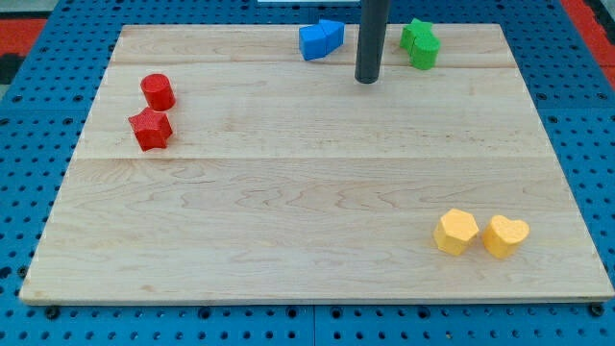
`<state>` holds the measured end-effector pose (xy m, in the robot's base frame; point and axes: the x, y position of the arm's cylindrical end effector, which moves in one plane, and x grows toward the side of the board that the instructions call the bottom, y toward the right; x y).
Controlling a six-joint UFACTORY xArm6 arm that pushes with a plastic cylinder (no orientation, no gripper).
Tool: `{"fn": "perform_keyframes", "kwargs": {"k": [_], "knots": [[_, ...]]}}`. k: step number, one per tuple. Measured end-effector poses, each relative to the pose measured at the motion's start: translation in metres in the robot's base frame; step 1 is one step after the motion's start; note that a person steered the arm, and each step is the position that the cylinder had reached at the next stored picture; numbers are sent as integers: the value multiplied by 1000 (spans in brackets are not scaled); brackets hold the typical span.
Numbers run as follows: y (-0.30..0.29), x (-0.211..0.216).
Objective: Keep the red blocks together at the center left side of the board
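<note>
Two red blocks sit at the view's left on the wooden board (288, 192): a red cylinder (158, 91) and, just below it, a red star-shaped block (151, 129). They are close together, nearly touching. My tip (366, 81) is at the view's top centre, far to the right of the red blocks, between the blue and green blocks, touching none.
Two blue blocks (320, 39) lie together at the view's top, left of my tip. Two green blocks (420, 43) lie at the top, right of it. A yellow hexagon-like block (455, 232) and a yellow heart (505, 235) sit at the bottom right.
</note>
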<state>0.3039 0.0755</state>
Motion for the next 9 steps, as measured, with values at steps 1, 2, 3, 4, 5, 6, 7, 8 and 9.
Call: {"fn": "perform_keyframes", "kwargs": {"k": [1,2,3,4,5,6,7,8,9], "knots": [[-5,-4],[-12,-5],[-24,-6],[-60,-4],[-98,-1],[-105,44],[-143,82],[-195,114],[-254,116]]}}
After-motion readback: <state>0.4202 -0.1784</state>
